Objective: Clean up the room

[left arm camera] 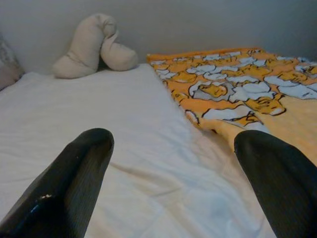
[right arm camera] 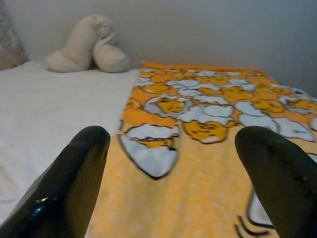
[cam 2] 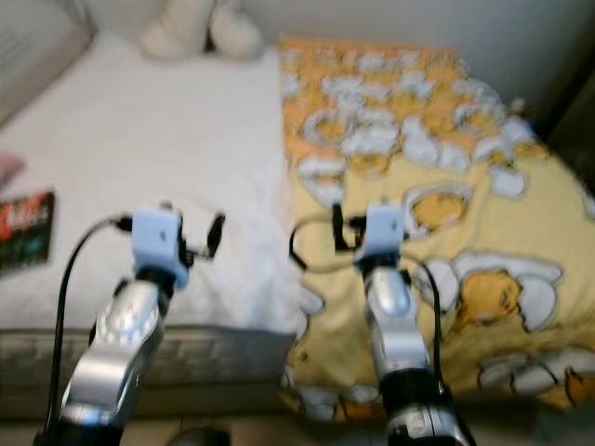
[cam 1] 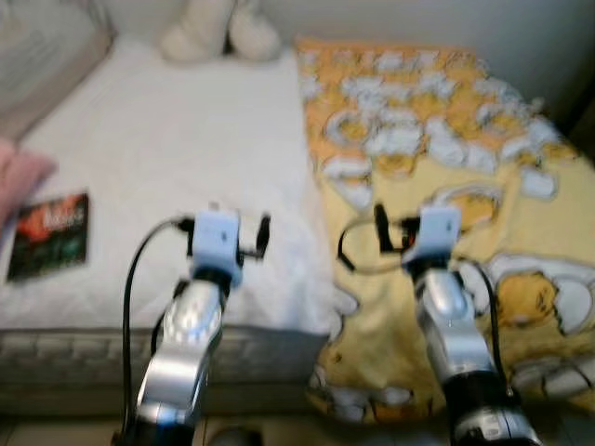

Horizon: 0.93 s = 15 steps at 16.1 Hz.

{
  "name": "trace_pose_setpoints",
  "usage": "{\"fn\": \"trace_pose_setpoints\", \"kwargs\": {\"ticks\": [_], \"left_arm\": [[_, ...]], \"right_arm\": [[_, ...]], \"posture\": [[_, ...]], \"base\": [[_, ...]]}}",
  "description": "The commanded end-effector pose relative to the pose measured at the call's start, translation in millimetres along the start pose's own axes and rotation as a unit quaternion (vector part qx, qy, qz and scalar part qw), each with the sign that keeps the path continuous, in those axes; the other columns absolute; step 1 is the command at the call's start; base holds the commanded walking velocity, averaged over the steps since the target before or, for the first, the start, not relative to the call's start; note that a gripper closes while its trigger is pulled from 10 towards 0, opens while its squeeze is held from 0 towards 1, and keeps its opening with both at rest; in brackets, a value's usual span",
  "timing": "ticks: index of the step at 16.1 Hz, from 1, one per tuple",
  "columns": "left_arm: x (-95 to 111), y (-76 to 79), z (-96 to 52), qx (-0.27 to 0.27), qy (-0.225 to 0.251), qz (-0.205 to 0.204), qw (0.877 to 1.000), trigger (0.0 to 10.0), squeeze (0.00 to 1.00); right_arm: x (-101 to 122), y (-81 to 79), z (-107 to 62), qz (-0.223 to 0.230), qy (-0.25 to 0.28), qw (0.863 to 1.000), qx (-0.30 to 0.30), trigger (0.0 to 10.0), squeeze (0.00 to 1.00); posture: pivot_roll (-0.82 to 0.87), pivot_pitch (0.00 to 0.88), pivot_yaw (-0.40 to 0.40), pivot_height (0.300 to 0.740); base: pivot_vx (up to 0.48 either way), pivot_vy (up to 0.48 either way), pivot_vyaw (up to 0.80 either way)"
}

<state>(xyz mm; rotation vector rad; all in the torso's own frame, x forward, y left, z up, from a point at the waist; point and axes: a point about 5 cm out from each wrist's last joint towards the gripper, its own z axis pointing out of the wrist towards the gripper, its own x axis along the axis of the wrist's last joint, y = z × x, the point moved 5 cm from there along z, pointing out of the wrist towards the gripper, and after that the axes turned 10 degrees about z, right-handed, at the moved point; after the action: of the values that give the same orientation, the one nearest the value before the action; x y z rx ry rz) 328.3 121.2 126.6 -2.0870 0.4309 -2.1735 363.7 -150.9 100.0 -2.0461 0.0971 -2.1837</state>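
Both tools are raised over the near edge of the bed (cam 1: 167, 186), the left tool (left arm camera: 171, 173) above the white sheet and the right tool (right arm camera: 171, 173) above the yellow blanket (cam 1: 483, 214), each spread wide and holding nothing, apparently staged for a first grasp. The blanket covers the bed's right half, long axis running 6 to 12 o'clock. A dark book (cam 1: 51, 232) lies flat at 9 o'clock; a cream plush toy (cam 1: 218, 28) sits at 12.

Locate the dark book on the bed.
In the left eye view the dark book lies flat on the white sheet at the bed's left edge, beside a pink cloth, left of the left gripper.
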Motion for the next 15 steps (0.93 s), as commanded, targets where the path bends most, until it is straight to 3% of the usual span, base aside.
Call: {"fn": "trace_pose_setpoints", "kwargs": {"ticks": [1,3,6,7,15], "left_arm": [[-6,-9.7,0.9,0.015,-0.012,-0.006,1.000,10.0,0.00],[-16,-19.3,2.5,0.035,-0.034,-0.020,0.999,10.0,0.00],[-13,-14.4,5.9,0.014,-0.020,0.016,1.000,10.0,0.00],[-6,-10.2,6.7,-0.003,0.000,0.005,1.000,10.0,0.00],[10,-2.3,10.4,-0.015,0.039,0.012,0.999,10.0,0.00]], "right_arm": [[-1,-1.9,-1.7,0.004,-0.002,1.000,0.003,10.0,0.00],[-8,-4.2,-4.7,0.004,-0.014,1.000,0.003,10.0,0.00],[-6,-8.1,-7.1,0.003,-0.016,1.000,0.007,10.0,0.00],[-2,-11.0,-5.5,0.001,-0.008,1.000,0.012,10.0,0.00],[7,-14.1,3.3,-0.001,0.003,1.000,0.022,10.0,0.00]], "posture": [[-0.02,0.000,0.007,0.721],[-0.02,0.000,0.016,0.721],[-0.03,0.000,0.019,0.721],[-0.03,0.000,0.018,0.721],[-0.02,0.000,0.013,0.721]], "base": [[0.337,-0.337,0.64],[0.000,0.000,0.00],[0.000,0.000,0.00],[0.292,0.000,0.00],[0.480,0.000,0.00]]}}
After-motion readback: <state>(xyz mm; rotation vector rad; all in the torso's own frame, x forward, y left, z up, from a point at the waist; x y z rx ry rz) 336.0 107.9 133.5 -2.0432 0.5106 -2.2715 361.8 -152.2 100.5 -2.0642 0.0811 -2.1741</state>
